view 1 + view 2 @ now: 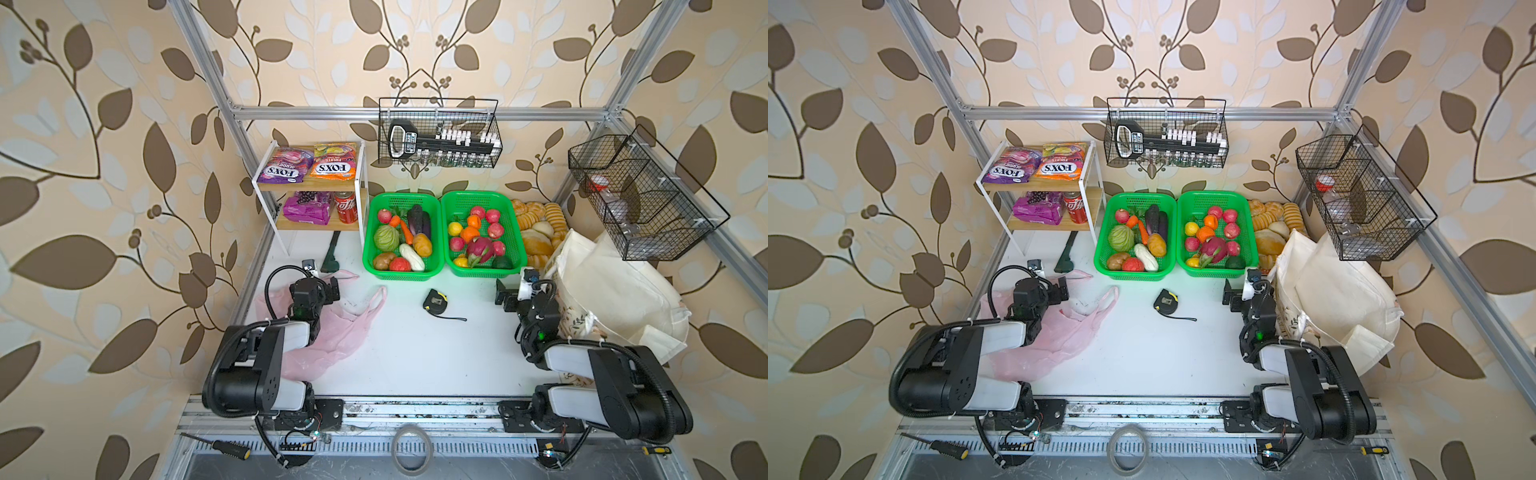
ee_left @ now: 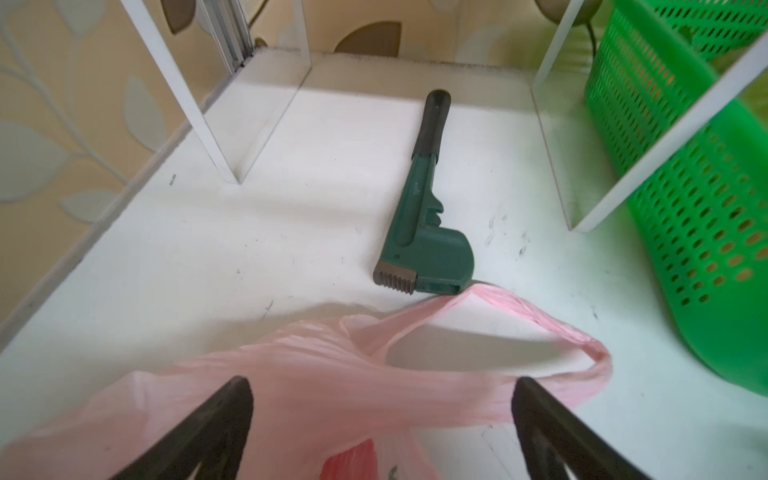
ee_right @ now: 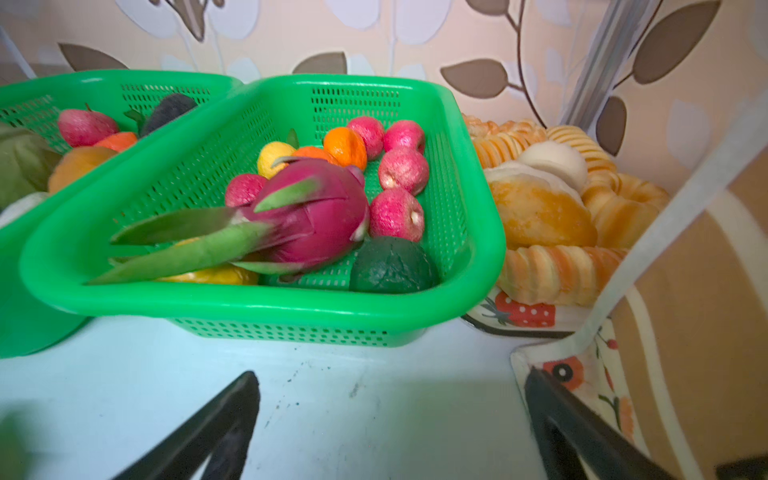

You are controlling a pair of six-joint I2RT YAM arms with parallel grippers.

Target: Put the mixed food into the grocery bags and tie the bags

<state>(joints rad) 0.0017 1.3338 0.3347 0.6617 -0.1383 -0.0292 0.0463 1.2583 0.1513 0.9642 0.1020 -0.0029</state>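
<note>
"Either of them carrying anything?"

"No. The left end effector [image 2: 382,382] gapes wide and empty over the pink plastic bag [image 2: 316,374], with a handle loop [image 2: 600,363] just ahead. The right end effector [image 3: 390,376] is equally wide and empty. It faces the dragon fruit [image 3: 316,216] in the green basket [image 3: 266,309], with the canvas tote [image 1: 615,282] close beside."

"How would you start?"

"Pinch one handle, lift the mouth open, then take the fruit by its body, not its leaves."
</note>
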